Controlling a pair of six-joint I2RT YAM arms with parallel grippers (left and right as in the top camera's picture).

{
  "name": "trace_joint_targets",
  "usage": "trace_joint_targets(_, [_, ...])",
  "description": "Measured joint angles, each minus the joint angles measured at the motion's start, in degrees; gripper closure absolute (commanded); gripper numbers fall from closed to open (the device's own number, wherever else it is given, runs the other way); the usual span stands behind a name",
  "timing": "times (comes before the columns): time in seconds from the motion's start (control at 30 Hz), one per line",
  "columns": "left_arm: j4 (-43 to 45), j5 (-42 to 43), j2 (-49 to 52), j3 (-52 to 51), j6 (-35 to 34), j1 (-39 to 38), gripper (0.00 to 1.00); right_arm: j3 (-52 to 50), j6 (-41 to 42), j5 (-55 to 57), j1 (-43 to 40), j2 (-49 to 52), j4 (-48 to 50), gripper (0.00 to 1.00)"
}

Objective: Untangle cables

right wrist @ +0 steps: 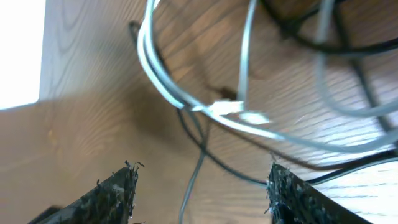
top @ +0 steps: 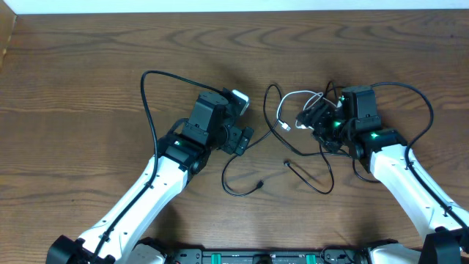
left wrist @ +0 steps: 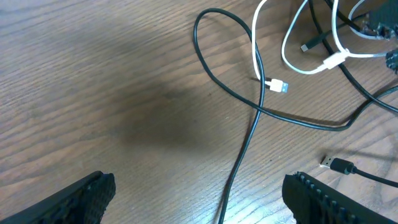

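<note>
The cables lie tangled at mid-table: a white cable (top: 292, 97) looped with its plug (top: 286, 127) free, and thin black cables (top: 233, 163) crossing below it. My left gripper (top: 243, 139) is open well above the wood, and one black cable (left wrist: 239, 167) runs beyond its fingers (left wrist: 314, 198) untouched. The white cable's USB plug (left wrist: 277, 86) and a black plug (left wrist: 334, 164) lie ahead of it. My right gripper (top: 314, 117) is open at the white loop (right wrist: 180, 99). A pale strand (right wrist: 193, 177) hangs beyond its fingertips (right wrist: 118, 193), touching neither.
Thick black wires (top: 146, 103) arc from both arms over the table. A second black cable end (top: 287, 163) lies loose toward the front. The table's far edge (top: 234, 13) meets a white wall.
</note>
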Motion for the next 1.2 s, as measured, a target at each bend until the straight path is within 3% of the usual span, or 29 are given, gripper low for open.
trace_joint_targets(0.2, [0.0,0.0,0.0,0.0,0.0,0.0,0.09,0.0,0.33,-2.78,0.0,0.0,3.39,0.34])
trace_joint_targets(0.6, [0.0,0.0,0.0,0.0,0.0,0.0,0.09,0.0,0.59,15.41,0.0,0.07,0.13,0.38])
trace_joint_targets(1.2, [0.0,0.0,0.0,0.0,0.0,0.02,0.09,0.0,0.59,19.65,0.0,2.03,-4.57,0.39])
